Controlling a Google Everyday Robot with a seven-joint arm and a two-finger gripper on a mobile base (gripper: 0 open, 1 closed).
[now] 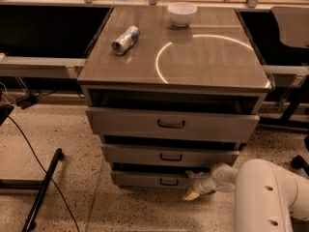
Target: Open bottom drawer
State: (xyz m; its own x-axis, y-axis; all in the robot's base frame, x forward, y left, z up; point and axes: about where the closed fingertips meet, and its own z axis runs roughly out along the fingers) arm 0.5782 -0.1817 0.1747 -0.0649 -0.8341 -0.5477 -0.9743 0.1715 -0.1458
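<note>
The bottom drawer (145, 179) is the slimmest grey front at the foot of the cabinet, with a small dark bar handle (169, 181). It stands slightly out from the cabinet, with a dark gap above it. My gripper (189, 185) is low near the floor at the drawer's right end, just right of the handle. It reaches in from the right on the white arm (263, 192). Its fingers are spread apart: one fingertip (190, 174) is at the drawer's top edge, the other is below its bottom edge. It holds nothing.
Above are the middle drawer (140, 154) and the widest top drawer (125, 121), both slightly out. On the cabinet top (212, 62) lie a can (125, 39) and a white bowl (182, 12). A black stand leg (43, 190) and a cable lie on the floor at left.
</note>
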